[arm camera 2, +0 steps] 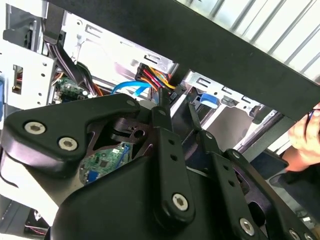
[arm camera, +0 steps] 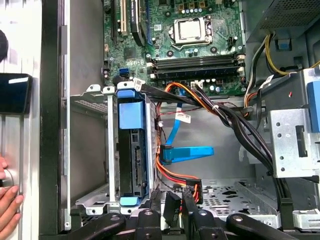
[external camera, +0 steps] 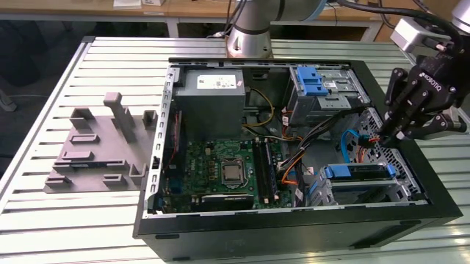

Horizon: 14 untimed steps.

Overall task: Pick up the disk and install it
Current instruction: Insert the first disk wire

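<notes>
Well, from where I stand the disk (external camera: 357,171) sits in the drive cage (external camera: 400,190) at the corner of the open computer case (external camera: 294,228), towards the exterior view's right. It stands on its edge, its blue carrier showing along the top. In the first wrist view the disk (arm camera: 133,150) fills one slot of that cage (arm camera: 90,100), with the blue frame at both ends.

The robot's hand (external camera: 387,138) hangs over the case's edge at the exterior view's right, just beside the cage and apart from the disk. Its fingers are partly open with nothing between them (in both wrist views the two black fingers run side by side). The tips point down among the loose wiring, near a blue cable (external camera: 345,140) and a bunch of orange and red wires (arm camera: 172,175).

Further in lie the green motherboard (external camera: 224,170) and the grey power supply (external camera: 209,91), and a second metal cage with a blue latch (external camera: 320,82) sits at the far corner. On the slatted surface (external camera: 74,220) outside the case, at the exterior view's left, rests a grey moulded fixture (external camera: 96,148). A person's fingers (arm camera: 9,202) show just outside the case wall.
</notes>
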### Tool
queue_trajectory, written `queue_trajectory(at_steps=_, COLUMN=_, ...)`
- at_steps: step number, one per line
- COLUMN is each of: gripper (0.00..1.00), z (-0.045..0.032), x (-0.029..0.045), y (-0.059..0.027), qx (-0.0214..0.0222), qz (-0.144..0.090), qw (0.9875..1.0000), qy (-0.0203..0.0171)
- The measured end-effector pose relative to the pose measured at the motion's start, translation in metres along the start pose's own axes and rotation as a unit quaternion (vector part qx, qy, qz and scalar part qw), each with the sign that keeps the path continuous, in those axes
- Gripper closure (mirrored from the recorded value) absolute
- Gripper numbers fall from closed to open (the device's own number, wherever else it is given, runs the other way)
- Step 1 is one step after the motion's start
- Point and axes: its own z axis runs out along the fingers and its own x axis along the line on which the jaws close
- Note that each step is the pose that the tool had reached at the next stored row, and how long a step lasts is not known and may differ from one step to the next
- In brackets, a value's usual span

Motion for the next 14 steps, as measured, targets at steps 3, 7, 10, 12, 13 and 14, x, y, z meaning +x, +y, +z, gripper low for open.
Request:
queue_trajectory(at_steps=3, gripper=0.71, z=0.0004, x=-0.0008, y=-0.0003, qx=0.0002, qz=0.002, qw=1.0, qy=0.0044)
queue_trajectory(at_steps=7, gripper=0.84, z=0.0004, x=-0.0009, y=0.0006, qx=0.0002, qz=0.002, qw=1.0, qy=0.005)
queue_trajectory(at_steps=10, gripper=0.84, z=0.0018, x=0.0001, y=0.0111, qx=0.0026, qz=0.003, qw=1.0, qy=0.0046)
queue_trajectory(at_steps=12, gripper=0.84, z=0.0025, x=0.0012, y=0.0164, qx=0.0044, qz=0.003, qw=1.0, qy=0.0044)
queue_trajectory(at_steps=13, gripper=0.84, z=0.0028, x=0.002, y=0.0177, qx=0.0049, qz=0.002, qw=1.0, qy=0.0044)
queue_trajectory(at_steps=14, gripper=0.84, z=0.003, x=0.003, y=0.0186, qx=0.0056, qz=0.001, qw=1.0, qy=0.0043)
